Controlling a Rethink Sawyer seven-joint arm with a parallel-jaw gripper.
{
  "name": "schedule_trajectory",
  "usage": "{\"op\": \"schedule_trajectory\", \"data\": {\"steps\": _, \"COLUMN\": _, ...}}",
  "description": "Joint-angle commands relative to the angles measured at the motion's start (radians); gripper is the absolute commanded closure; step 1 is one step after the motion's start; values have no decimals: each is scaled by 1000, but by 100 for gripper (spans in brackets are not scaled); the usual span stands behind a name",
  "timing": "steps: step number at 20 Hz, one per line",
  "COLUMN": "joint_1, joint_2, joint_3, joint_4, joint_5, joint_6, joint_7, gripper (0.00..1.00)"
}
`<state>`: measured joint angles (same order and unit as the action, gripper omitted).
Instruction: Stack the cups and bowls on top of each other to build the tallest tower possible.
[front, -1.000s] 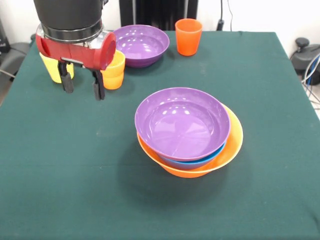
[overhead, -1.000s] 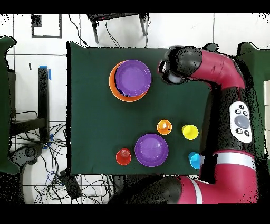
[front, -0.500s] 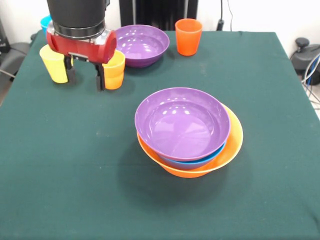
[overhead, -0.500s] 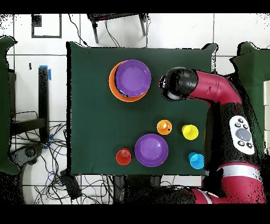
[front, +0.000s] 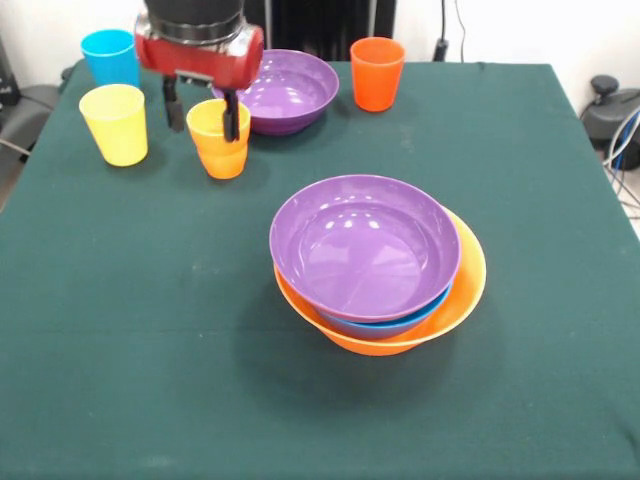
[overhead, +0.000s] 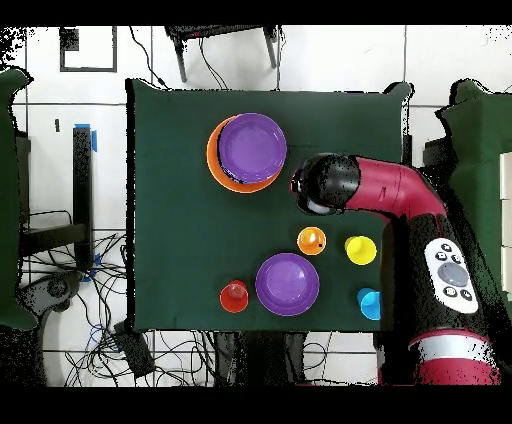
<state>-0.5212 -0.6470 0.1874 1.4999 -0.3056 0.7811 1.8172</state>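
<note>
The tower stands mid-table: a wide purple bowl (front: 365, 245) nested on a blue bowl (front: 385, 325) inside the large orange bowl (front: 468, 280), also seen from above as the tower (overhead: 248, 150). My gripper (front: 201, 113) hangs open and empty high above the table, in front of the orange cup (front: 220, 148). One finger (front: 230, 118) crosses in front of the cup's rim, the other is left of the cup. The yellow cup (front: 115, 123) and light blue cup (front: 110, 57) stand to its left. A second purple bowl (front: 285, 90) and the red-orange cup (front: 377, 73) sit at the back.
In the overhead view the arm's wrist (overhead: 325, 185) sits between the tower and the orange cup (overhead: 311, 240). The yellow cup (overhead: 360, 250), light blue cup (overhead: 370, 303), purple bowl (overhead: 287, 283) and red-orange cup (overhead: 234, 296) cluster near the table edge.
The gripper has moved from in front of the yellow cup across towards the orange cup, further back. The yellow and light blue cups now show fully.
</note>
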Motion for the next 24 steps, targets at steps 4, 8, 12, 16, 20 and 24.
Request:
{"op": "schedule_trajectory", "data": {"steps": 4, "joint_1": 26, "joint_2": -103, "joint_3": 88, "joint_4": 213, "joint_5": -38, "joint_6": -114, "joint_7": -52, "gripper": 0}}
{"op": "schedule_trajectory", "data": {"steps": 8, "joint_1": 38, "joint_2": -118, "joint_3": 83, "joint_4": 204, "joint_5": -31, "joint_6": -84, "joint_7": -46, "gripper": 0}}
{"op": "schedule_trajectory", "data": {"steps": 12, "joint_1": 37, "joint_2": -112, "joint_3": 83, "joint_4": 195, "joint_5": -32, "joint_6": -83, "joint_7": -46, "gripper": 0}}
{"op": "schedule_trajectory", "data": {"steps": 16, "joint_1": 35, "joint_2": -113, "joint_3": 80, "joint_4": 210, "joint_5": -38, "joint_6": -105, "joint_7": -43, "gripper": 0}}
{"op": "schedule_trajectory", "data": {"steps": 20, "joint_1": 36, "joint_2": -84, "joint_3": 75, "joint_4": 216, "joint_5": -54, "joint_6": -148, "joint_7": -29, "gripper": 0}}
{"op": "schedule_trajectory", "data": {"steps": 24, "joint_1": 35, "joint_2": -19, "joint_3": 72, "joint_4": 207, "joint_5": -70, "joint_6": -218, "joint_7": -10, "gripper": 0}}
